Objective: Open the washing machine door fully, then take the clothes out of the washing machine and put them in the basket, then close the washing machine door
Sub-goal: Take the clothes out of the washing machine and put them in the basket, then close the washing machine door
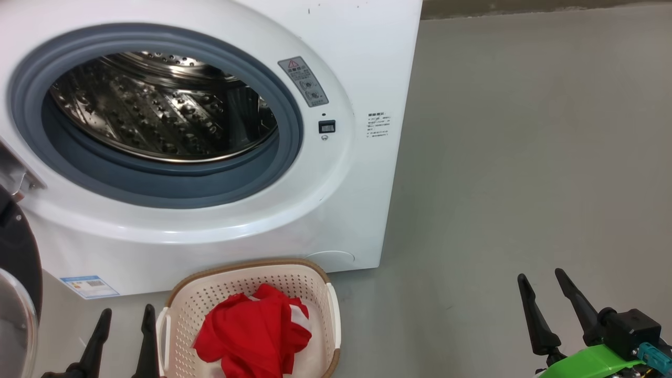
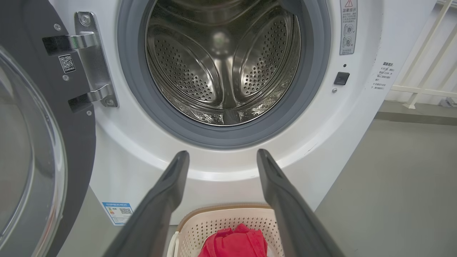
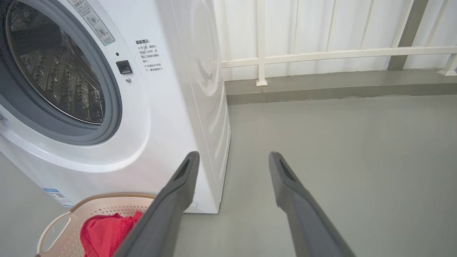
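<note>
Drum empty, clothes in basket; door hangs open just left of my left gripper, nearer it than the right gripper, both spread wide, empty.

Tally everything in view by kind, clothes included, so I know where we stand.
washing machine: 1
washing machine door, swung open: 1
basket: 1
clothes, one red heap in the basket, separate garments not countable: 1
grippers, left gripper and right gripper, both open and empty: 2
Total: 6
</note>
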Tool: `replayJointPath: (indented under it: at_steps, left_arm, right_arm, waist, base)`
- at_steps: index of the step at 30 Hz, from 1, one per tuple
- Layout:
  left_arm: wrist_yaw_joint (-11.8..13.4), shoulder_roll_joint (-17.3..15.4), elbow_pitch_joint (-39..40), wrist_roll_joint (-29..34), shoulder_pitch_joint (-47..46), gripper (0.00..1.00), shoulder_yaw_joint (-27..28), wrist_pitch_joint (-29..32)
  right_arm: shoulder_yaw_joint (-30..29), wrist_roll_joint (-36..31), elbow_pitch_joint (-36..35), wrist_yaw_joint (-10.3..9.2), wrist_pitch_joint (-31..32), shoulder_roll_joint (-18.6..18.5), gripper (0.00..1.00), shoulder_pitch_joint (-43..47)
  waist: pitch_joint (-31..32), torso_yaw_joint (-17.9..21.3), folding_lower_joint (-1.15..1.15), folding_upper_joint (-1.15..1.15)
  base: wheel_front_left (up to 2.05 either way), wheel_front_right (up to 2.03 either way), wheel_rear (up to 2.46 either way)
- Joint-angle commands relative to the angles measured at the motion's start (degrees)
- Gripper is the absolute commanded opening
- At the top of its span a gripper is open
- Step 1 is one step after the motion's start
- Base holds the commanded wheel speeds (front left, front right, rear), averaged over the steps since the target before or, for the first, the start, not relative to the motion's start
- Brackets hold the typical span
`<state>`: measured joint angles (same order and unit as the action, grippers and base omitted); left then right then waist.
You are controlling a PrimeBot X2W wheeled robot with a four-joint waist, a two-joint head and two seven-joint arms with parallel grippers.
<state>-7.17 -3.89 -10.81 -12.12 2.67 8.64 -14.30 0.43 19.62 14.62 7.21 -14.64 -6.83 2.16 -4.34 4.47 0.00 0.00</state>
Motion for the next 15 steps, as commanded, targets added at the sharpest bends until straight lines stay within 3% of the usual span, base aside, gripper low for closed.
replayJointPath:
  at_steps: [1,15]
  left_arm:
    - [-0.32,-0.39,1.74,-0.31,-0.68,1.00,2.13,-0.70]
    - [-0.32,-0.39,2.15,-0.56,-1.41,1.00,2.03,-0.70]
  right_arm:
    - [0.75,-0.01,-1.55,0.28,-0.36,-0.63,1.00,-0.74]
    - [0.77,-0.27,-1.45,0.28,-0.36,-0.46,1.00,-1.30]
  waist:
    - [-0.18,0.00,0.00,0.00]
    - [-0.40,0.11,0.00,0.00]
  base:
    - [0.00,0.00,0.00]
    - [0.00,0.00,0.00]
